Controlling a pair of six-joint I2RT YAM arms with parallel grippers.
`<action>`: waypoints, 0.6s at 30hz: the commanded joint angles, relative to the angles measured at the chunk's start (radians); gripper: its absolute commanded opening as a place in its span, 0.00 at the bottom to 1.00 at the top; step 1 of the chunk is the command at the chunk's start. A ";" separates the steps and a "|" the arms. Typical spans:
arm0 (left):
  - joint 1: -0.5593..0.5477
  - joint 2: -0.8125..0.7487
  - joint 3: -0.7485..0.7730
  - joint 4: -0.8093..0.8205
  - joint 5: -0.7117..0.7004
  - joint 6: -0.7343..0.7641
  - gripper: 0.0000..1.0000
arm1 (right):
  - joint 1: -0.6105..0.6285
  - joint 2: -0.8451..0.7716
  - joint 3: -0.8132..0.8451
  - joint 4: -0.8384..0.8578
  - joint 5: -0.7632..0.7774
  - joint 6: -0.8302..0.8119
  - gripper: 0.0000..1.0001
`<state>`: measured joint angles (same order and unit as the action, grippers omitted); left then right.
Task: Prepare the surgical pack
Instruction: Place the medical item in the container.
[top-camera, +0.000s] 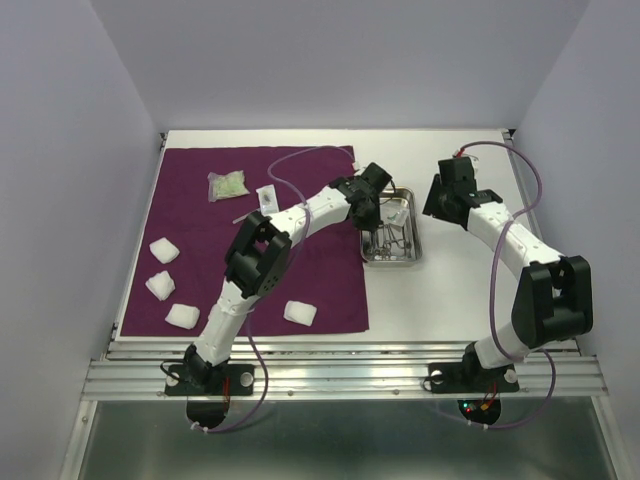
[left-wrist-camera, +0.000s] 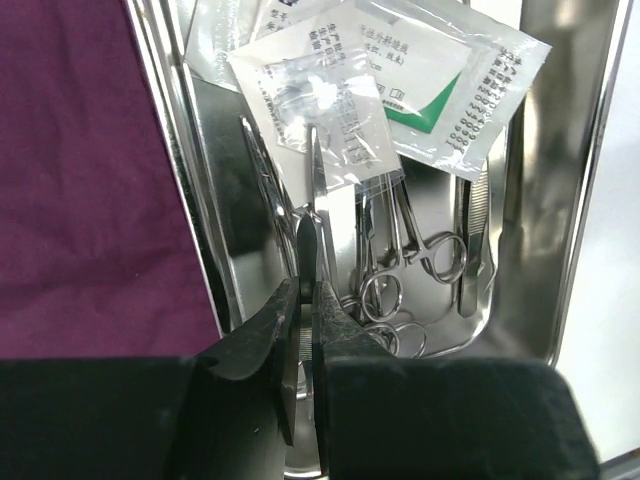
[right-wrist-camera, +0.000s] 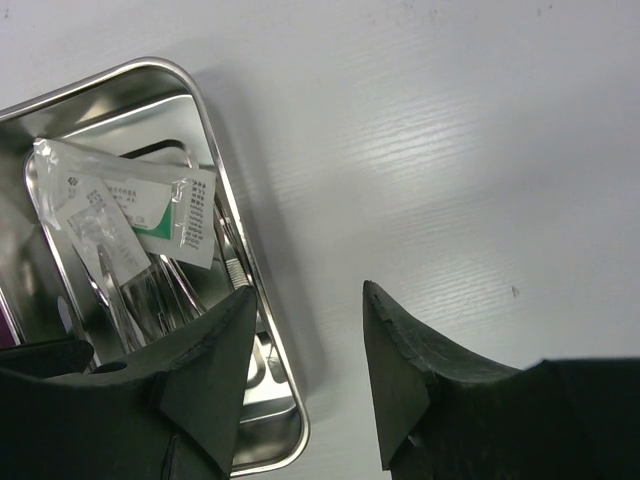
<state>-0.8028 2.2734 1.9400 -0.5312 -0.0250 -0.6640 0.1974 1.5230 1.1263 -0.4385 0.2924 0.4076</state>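
Steel tray (top-camera: 413, 242) stands on the bare table (top-camera: 450, 290), just beside the right edge of the purple drape (top-camera: 200, 225). Contents: a green-marked white packet (left-wrist-camera: 440, 85), a clear packet (left-wrist-camera: 320, 110) and ring-handled forceps (left-wrist-camera: 405, 265) lying flat. Four gauze pads (top-camera: 164, 250) and two small packets (top-camera: 227, 184) lie on the drape. Left gripper (left-wrist-camera: 307, 292) reaches across the drape into the tray, its jaws narrow, pinching a slim steel instrument (left-wrist-camera: 318, 200). Right gripper (right-wrist-camera: 309, 290) hovers over bare table at the tray's right rim — jaws wide, holding nothing.
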 joint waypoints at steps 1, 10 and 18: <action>-0.004 -0.015 0.043 -0.019 -0.055 -0.023 0.12 | -0.004 -0.029 -0.007 0.001 0.019 -0.009 0.52; -0.004 -0.043 0.045 -0.023 -0.082 -0.016 0.52 | -0.004 -0.023 -0.002 0.001 0.001 -0.010 0.52; -0.024 -0.198 0.034 -0.033 -0.090 0.006 0.51 | -0.004 -0.026 0.030 -0.006 -0.071 -0.016 0.52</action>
<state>-0.8120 2.2612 1.9415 -0.5476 -0.0814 -0.6823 0.1974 1.5230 1.1175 -0.4423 0.2680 0.4038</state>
